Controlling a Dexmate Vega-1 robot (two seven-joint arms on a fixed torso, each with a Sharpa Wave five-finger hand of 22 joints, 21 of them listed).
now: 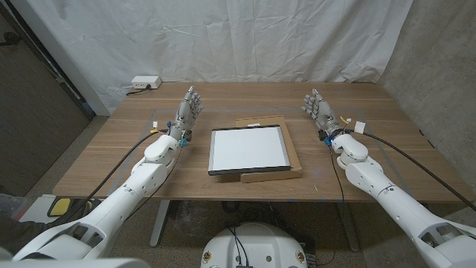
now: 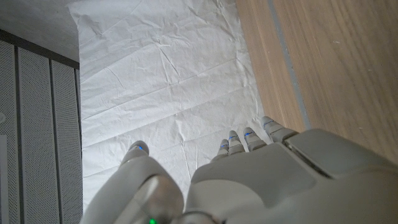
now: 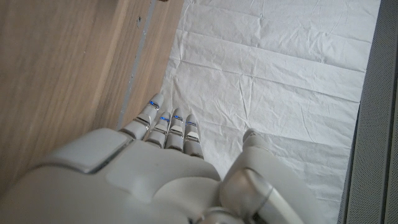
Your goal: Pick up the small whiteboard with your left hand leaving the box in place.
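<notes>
A small whiteboard (image 1: 248, 149) with a dark frame lies on top of a flat cardboard box (image 1: 293, 165) in the middle of the wooden table (image 1: 111, 149). My left hand (image 1: 187, 112) stands to the left of the board, apart from it, fingers straight and holding nothing. On the other side my right hand (image 1: 318, 109) stands the same way, empty, apart from the box. In the left wrist view the left hand (image 2: 261, 168) points its fingers toward the white sheet. The right hand (image 3: 161, 162) does likewise in the right wrist view.
A white power strip (image 1: 144, 82) with a cable sits at the table's far left corner. A white sheet (image 1: 223, 37) hangs behind the table. A small white tag (image 1: 361, 126) lies by my right wrist.
</notes>
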